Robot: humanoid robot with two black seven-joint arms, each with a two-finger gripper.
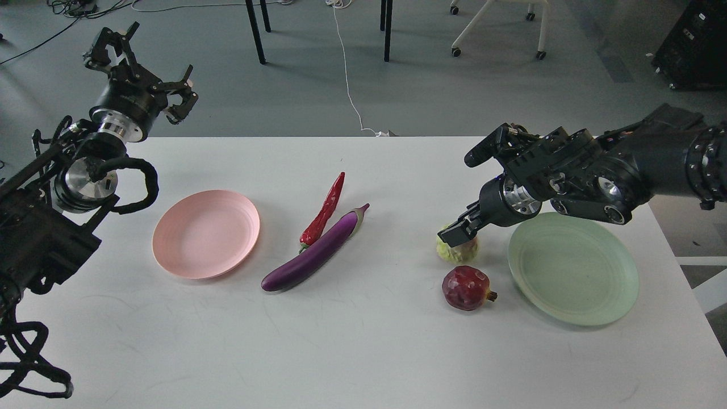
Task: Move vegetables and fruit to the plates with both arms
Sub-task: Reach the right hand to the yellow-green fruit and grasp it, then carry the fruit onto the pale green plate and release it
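The purple eggplant (315,250) lies diagonally at the table's middle, with the red chili pepper (325,212) against its far side. The pale pink plate (205,234) sits to their left and is empty. The yellow-green fruit (459,254) and the dark red fruit (467,288) sit left of the empty pale green plate (572,268). My right gripper (456,233) is down on top of the yellow-green fruit and hides its upper part; its fingers are too dark to tell apart. My left gripper (145,67) is open and empty, raised beyond the table's far left corner.
The white table (363,341) ends close to the right of the green plate. Beyond its far edge the floor holds black table legs (255,31), a white cable (347,74), a white chair base (494,28) and a black cabinet (690,45).
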